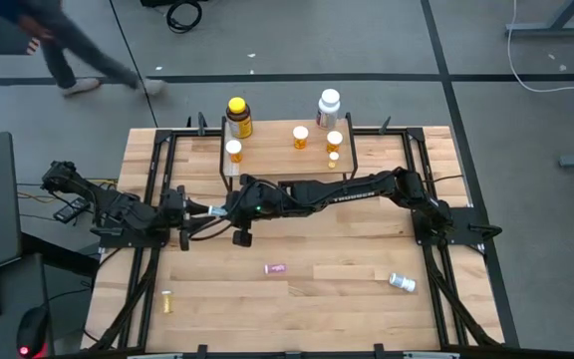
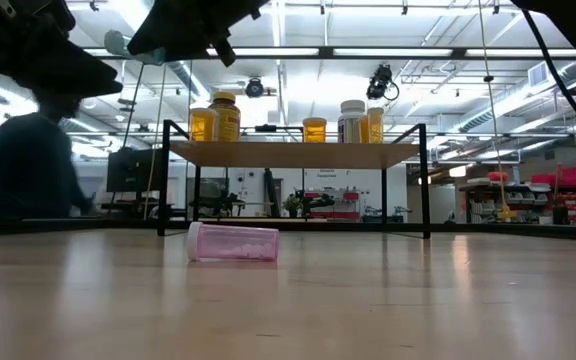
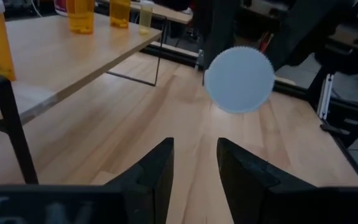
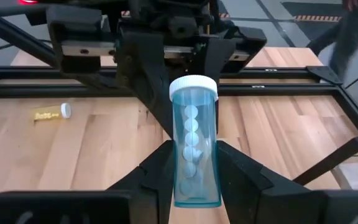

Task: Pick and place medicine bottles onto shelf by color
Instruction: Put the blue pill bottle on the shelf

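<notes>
Your right end effector (image 4: 192, 177) is clamped on a teal vial (image 4: 194, 146) with a white cap, and honestly you'd only know that from the right wrist view, where the clear blue tube with white pills sits squarely between the fingers. From the high view it's just a tangle of dark arm around the middle of the tabletop (image 1: 347, 309), with both arms meeting near the shelf's left end.

Your left end effector (image 3: 194, 168) has its fingers a little apart with nothing between them. Its wrist view looks straight at the vial's round white cap, floating in front of it, not touching.

The shelf (image 1: 277, 150) sits at the far side of the tabletop. The high view shows the big yellow bottle (image 1: 238, 117) and an orange vial (image 1: 234, 151) toward its left, another orange vial (image 1: 300, 137) in the middle, and the big white bottle (image 1: 329, 107) with two more orange ones toward the right.

The low view gives you the pink vial (image 2: 233, 242) lying on its side. The high view adds a yellow vial (image 1: 166, 300) near left and a white bottle (image 1: 402, 282) near right, both lying down.

A person (image 2: 28, 165) shows blurred beyond the tabletop.
</notes>
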Robot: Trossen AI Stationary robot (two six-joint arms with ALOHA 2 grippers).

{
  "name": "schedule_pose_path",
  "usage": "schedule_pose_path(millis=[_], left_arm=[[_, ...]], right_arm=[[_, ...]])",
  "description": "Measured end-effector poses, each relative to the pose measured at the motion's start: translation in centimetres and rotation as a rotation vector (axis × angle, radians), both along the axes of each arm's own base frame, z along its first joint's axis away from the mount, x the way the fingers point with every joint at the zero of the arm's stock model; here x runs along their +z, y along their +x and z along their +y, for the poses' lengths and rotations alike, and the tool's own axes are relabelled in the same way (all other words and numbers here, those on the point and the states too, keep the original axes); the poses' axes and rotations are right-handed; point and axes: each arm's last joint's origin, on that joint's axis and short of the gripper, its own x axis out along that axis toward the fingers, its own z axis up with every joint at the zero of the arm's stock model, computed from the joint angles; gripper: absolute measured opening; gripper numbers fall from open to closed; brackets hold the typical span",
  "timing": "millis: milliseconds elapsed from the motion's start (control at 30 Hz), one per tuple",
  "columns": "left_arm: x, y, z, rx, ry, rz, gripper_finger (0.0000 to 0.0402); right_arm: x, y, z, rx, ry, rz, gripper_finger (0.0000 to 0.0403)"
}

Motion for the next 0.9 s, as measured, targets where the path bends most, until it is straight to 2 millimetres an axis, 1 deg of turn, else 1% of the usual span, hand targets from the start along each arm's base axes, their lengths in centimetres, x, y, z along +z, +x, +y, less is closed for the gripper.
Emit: schedule_pose_path(millis=[300, 900], left_arm=[[1.1, 0.2, -0.1, -0.011, 0.027, -0.095, 0.0130], [1.3, 0.2, -0.2, -0.031, 0.033, -0.106, 0.0130]], right_arm=[[0.1, 0.1, 0.0, 0.006, 0.003, -0.015, 0.0117], [-0.2, -0.1, 0.0, 0.025, 0.007, 0.023, 0.0117]])
